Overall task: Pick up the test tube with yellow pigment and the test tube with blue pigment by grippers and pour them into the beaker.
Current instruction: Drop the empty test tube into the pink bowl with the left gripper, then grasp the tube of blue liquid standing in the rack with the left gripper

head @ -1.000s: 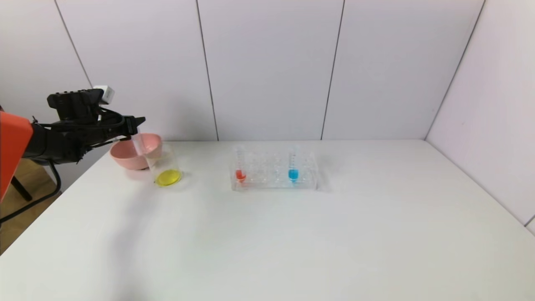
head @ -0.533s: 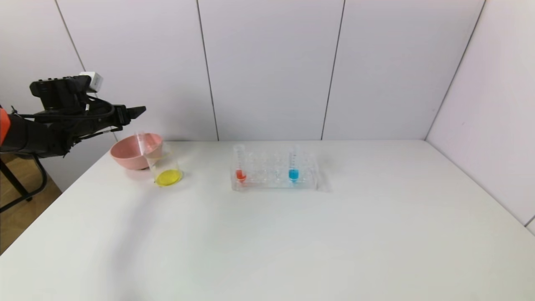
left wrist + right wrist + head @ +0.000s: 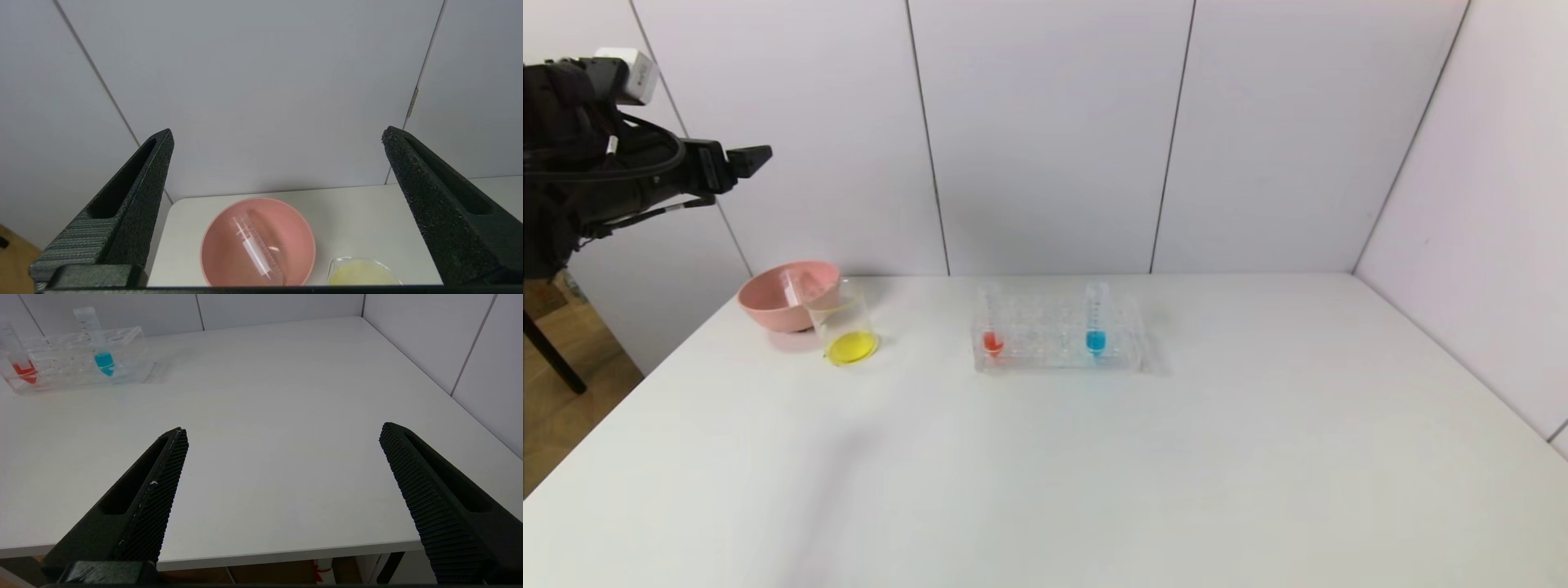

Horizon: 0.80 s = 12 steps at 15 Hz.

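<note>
The beaker (image 3: 845, 328) stands at the table's back left with yellow liquid in its bottom; it also shows in the left wrist view (image 3: 361, 272). An empty clear tube (image 3: 255, 246) lies slanted in the pink bowl (image 3: 768, 306); no tube holding yellow liquid shows. The test tube with blue pigment (image 3: 1096, 320) stands upright in the clear rack (image 3: 1058, 358), also in the right wrist view (image 3: 100, 349). My left gripper (image 3: 756, 159) is open and empty, high above and left of the bowl. My right gripper (image 3: 282, 433) is open and empty above the table's near edge.
A red-liquid tube (image 3: 991, 322) stands at the rack's left end. The pink bowl (image 3: 300, 228) stands just left of the beaker. White wall panels close the back and right of the white table (image 3: 1094, 474).
My left gripper has risen and drawn back to the left, away from the bowl. The empty tube stays lying in the bowl. Beaker and rack have not moved.
</note>
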{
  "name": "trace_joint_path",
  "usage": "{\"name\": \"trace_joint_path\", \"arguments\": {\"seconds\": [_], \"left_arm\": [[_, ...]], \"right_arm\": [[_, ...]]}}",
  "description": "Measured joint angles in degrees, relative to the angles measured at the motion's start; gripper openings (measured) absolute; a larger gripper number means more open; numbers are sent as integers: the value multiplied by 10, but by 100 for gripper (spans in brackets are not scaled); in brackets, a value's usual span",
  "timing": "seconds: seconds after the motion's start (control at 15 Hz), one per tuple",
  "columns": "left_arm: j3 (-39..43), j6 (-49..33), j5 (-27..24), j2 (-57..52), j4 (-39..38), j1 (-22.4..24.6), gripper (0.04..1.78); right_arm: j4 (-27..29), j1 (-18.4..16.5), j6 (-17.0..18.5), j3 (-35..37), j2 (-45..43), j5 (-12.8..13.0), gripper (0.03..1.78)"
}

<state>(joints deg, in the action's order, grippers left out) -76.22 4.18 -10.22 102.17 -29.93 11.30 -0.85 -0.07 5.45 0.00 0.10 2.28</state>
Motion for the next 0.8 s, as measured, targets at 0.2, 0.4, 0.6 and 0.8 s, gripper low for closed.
{"name": "trace_joint_path", "arguments": {"seconds": [0.2, 0.4, 0.6, 0.8], "left_arm": [[73, 1, 50, -101, 28, -9, 178], [127, -4, 67, -203, 113, -16, 178], [157, -42, 70, -260, 152, -28, 178], [198, -80, 69, -284, 138, -53, 178]], "right_arm": [[0, 0, 0, 0, 0, 0, 171], [0, 0, 0, 0, 0, 0, 171], [0, 0, 0, 0, 0, 0, 171], [0, 0, 0, 0, 0, 0, 171]]}}
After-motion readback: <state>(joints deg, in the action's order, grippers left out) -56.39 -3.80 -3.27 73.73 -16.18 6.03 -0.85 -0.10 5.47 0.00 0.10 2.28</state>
